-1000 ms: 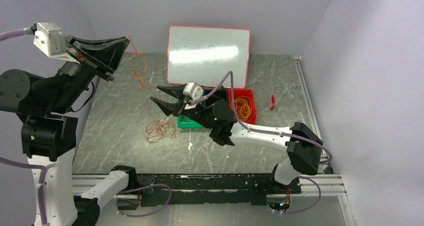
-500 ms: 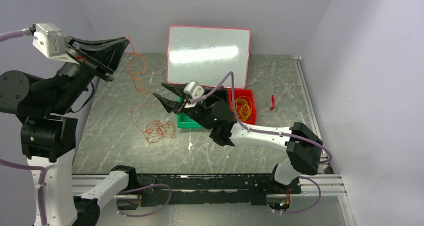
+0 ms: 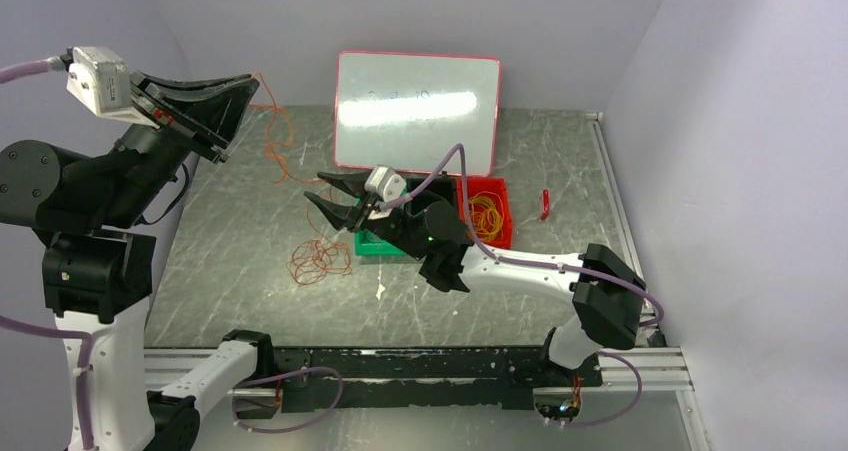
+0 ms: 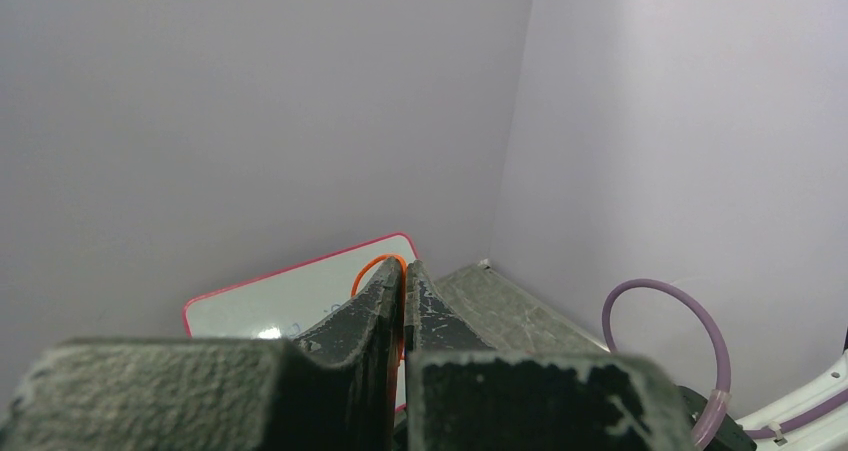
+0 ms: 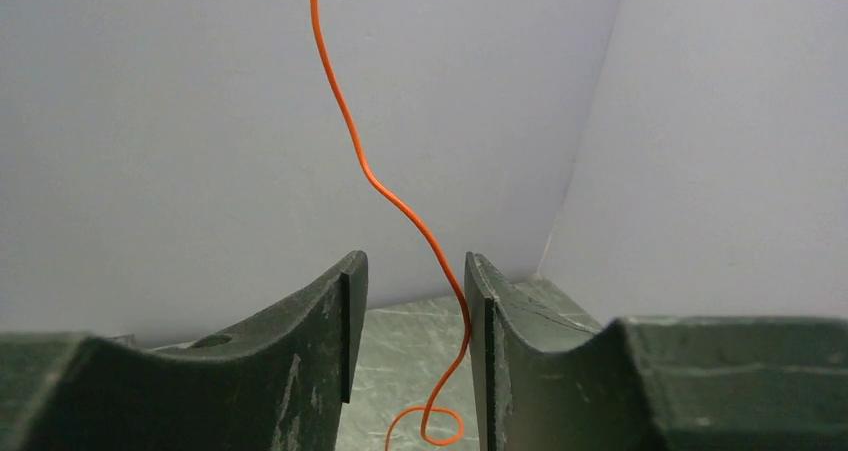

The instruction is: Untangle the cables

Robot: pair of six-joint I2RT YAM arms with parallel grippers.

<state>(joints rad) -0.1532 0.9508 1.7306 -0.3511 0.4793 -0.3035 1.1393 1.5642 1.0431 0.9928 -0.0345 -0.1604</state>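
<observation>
A thin orange-red cable [image 3: 278, 143] hangs from my left gripper [image 3: 250, 83], which is raised high at the left and shut on it. In the left wrist view the cable [image 4: 372, 267] loops out above the closed gripper [image 4: 403, 268]. The strand runs down to my right gripper [image 3: 326, 193], which is open above the table. In the right wrist view the strand [image 5: 400, 203] passes between the open gripper's [image 5: 406, 271] fingers and touches the right finger [image 5: 480, 301]. The rest of the cable lies in a tangled pile [image 3: 320, 259] on the table. Yellow cables [image 3: 487, 212] lie in a red bin.
The red bin [image 3: 507, 221] and a green bin [image 3: 375, 246], mostly hidden under the right arm, stand mid-table. A whiteboard [image 3: 418, 111] leans on the back wall. A small red object [image 3: 545, 203] lies at the right. Walls close in on the left and right.
My right gripper has shifted slightly left and its jaws stand slightly narrower. The hanging orange strand has swung from a long drop toward the pile to a line running into the right gripper.
</observation>
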